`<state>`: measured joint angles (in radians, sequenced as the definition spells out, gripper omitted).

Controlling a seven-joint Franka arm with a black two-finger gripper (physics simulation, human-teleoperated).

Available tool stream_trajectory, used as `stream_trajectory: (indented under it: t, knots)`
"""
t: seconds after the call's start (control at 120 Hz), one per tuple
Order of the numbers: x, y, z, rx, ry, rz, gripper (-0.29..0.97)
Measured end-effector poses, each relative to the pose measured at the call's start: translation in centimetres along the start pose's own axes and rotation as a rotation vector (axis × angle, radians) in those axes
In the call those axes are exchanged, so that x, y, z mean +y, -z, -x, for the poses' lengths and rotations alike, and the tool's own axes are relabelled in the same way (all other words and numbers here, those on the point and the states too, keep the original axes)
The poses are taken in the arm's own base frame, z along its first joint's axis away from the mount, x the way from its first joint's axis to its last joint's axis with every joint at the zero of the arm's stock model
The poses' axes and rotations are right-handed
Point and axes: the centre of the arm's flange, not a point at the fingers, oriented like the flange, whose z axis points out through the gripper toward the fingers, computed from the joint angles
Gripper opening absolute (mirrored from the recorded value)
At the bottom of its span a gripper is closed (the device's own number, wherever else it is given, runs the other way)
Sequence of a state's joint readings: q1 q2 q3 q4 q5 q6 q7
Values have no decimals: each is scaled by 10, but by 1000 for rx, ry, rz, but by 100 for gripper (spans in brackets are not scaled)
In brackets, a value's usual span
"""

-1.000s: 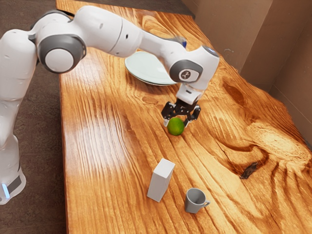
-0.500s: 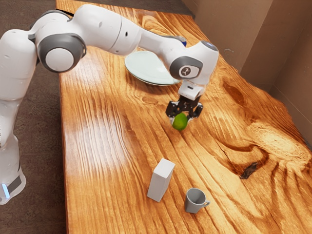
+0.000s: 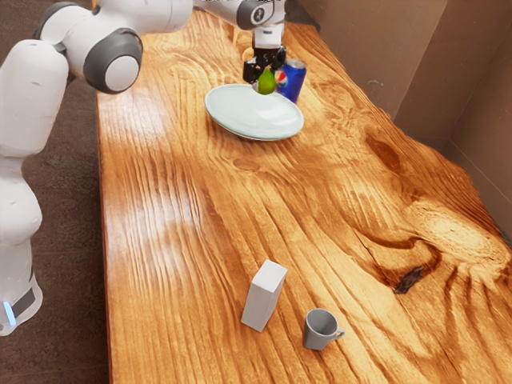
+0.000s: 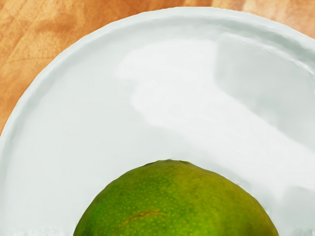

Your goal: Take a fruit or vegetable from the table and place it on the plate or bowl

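Grey cup (image 3: 322,328) and white box (image 3: 266,295) stand nearest on the desk (image 3: 184,224). Farther along, the tool (image 3: 266,78) pinches the lime (image 3: 266,82) over the plate (image 3: 240,112). Carrying looks done, while lowering and release are left.

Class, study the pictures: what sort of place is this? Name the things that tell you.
Likely a simulated dining room or kitchen: a wooden table carries a white plate, a soda can and a grey mug, with plain walls behind.
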<state>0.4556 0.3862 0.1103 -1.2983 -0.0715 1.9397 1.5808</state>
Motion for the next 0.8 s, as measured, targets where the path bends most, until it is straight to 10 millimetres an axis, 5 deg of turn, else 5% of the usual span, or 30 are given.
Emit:
stream_trajectory:
  t: [0.15, 0.383, 0.542, 0.8]
  knots:
    - [-6, -26, 4, 5, 17, -8, 27]
    - [-12, -25, 14, 16, 46, -59, 28]
    - [-14, -26, 11, 20, 51, -72, 56]
    - [-8, -17, 8, 35, 61, -43, 66]
